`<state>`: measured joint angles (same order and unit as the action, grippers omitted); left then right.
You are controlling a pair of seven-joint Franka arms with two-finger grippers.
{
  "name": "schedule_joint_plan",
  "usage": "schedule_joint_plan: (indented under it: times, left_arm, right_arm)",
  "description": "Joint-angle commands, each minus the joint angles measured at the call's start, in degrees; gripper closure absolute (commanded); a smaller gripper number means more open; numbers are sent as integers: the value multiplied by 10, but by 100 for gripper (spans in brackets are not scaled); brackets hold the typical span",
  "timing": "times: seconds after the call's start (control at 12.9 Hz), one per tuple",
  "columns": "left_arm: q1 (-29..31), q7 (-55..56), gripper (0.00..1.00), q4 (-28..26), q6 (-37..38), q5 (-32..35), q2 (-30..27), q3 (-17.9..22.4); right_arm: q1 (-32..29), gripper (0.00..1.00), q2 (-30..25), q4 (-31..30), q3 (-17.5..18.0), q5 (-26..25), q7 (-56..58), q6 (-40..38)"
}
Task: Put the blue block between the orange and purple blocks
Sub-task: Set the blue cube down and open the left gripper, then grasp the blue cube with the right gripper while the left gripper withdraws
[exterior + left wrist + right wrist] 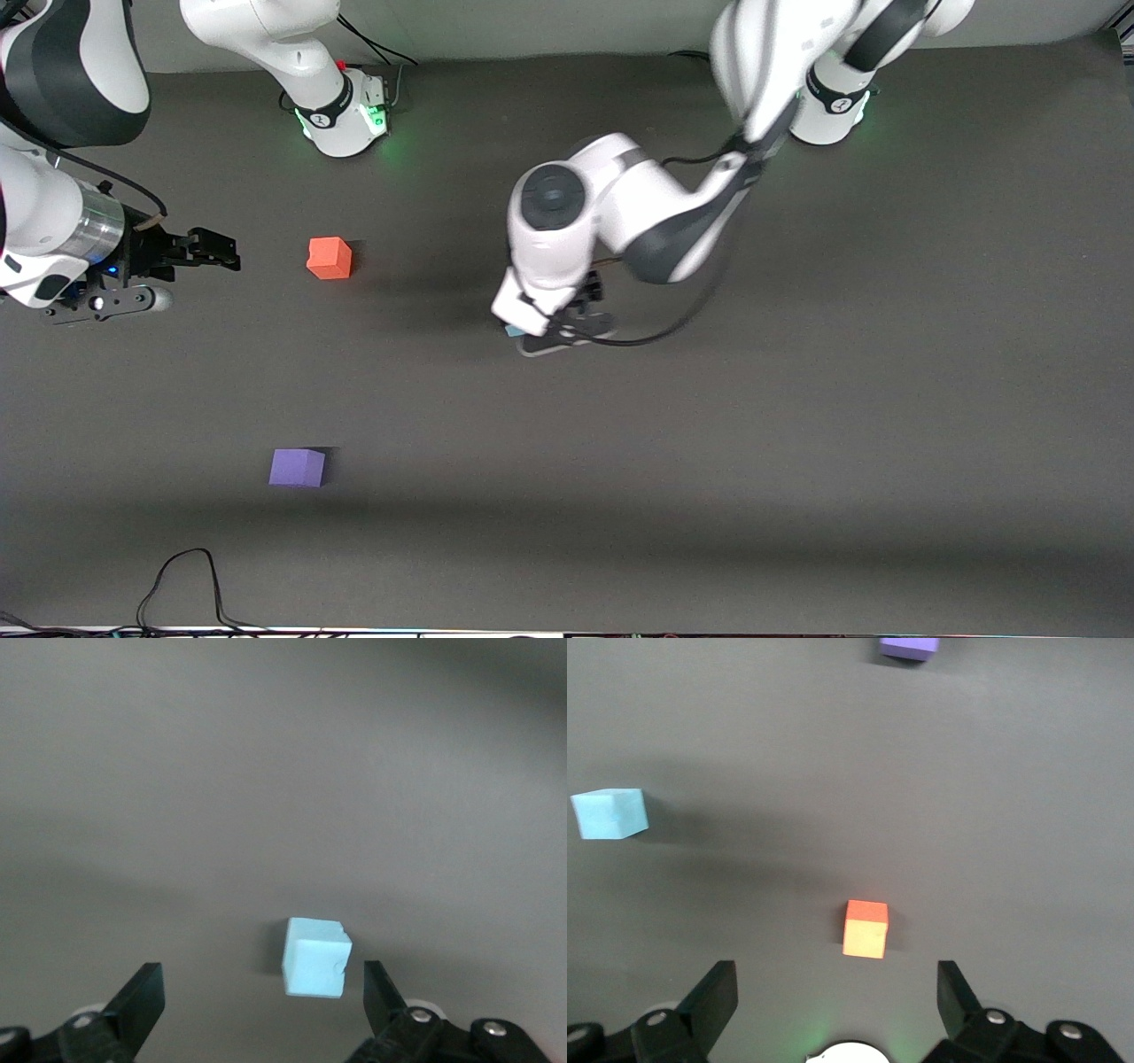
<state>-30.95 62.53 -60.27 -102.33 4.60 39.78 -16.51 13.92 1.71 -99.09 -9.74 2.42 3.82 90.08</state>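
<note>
The blue block (316, 958) is a light sky-blue cube on the dark table. It lies well below my open left gripper (261, 974). In the front view my left gripper (556, 335) is well above mid-table and only a sliver of the blue block (511, 330) shows beside it. The orange block (330, 258) sits toward the right arm's end. The purple block (298, 467) sits nearer the camera than it. My right gripper (229, 252) is open and empty, high above the table. The right wrist view also shows the purple block (909, 647) and blue block (609, 813).
The arms' bases (344, 111) stand along the table's edge farthest from the camera. A black cable (182, 580) loops at the table's near edge toward the right arm's end. The left arm's cable (682, 323) hangs beside its wrist.
</note>
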Motion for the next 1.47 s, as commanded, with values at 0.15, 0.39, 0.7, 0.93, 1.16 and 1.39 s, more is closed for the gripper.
schedule_joint_plan:
  times: [0.15, 0.39, 0.7, 0.93, 1.16, 1.39]
  left_arm:
    - [183, -137, 0, -222, 58, -74, -230, -16]
    - [304, -291, 0, -287, 70, -100, -289, -15]
    - [451, -514, 0, -325, 110, -115, -329, -12]
    - [495, -587, 0, -374, 76, -95, -354, -8]
    - [482, -588, 0, -390, 42, -62, -364, 7]
    - [324, -585, 0, -364, 55, -58, -369, 153]
  right_arm:
    - [109, 0, -1, -1, -3, 69, -129, 24]
    - [225, 0, 40, 26, -3, 68, -247, 54]
    - [305, 0, 105, 65, -3, 69, -318, 63]
    - [318, 0, 126, 16, -3, 67, -318, 130]
    - [335, 0, 136, -54, -4, 67, -323, 229]
    - [340, 0, 174, -95, -3, 66, -323, 326]
